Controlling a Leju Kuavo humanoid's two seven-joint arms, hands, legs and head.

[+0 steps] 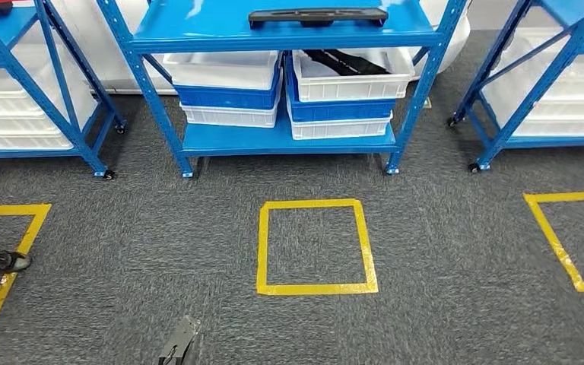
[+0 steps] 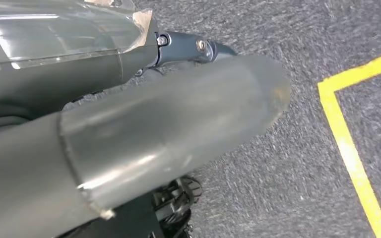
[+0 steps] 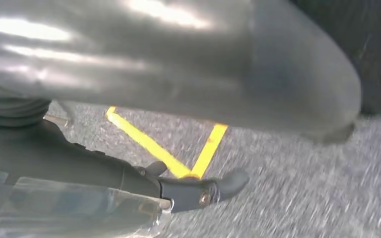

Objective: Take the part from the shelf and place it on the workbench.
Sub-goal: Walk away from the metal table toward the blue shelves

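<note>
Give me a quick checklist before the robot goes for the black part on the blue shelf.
1. Black part lies on the shelf's upper deck: ok.
2. Carpet between robot and shelf, with the yellow square, bare: ok.
3. Left robot hand holds nothing seen: ok.
4. Right robot hand holds nothing seen: ok.
5. Whether the hands are open or shut: both open.
6. Workbench location: cannot tell.

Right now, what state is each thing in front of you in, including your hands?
Black part: lying flat on the upper shelf, untouched.
Right white bin: on the stack, holds black pieces.
Left white bin: on the stack, contents hidden.
Left hand: hanging over carpet, holds nothing.
Right hand: hanging over carpet, holds nothing.
</note>
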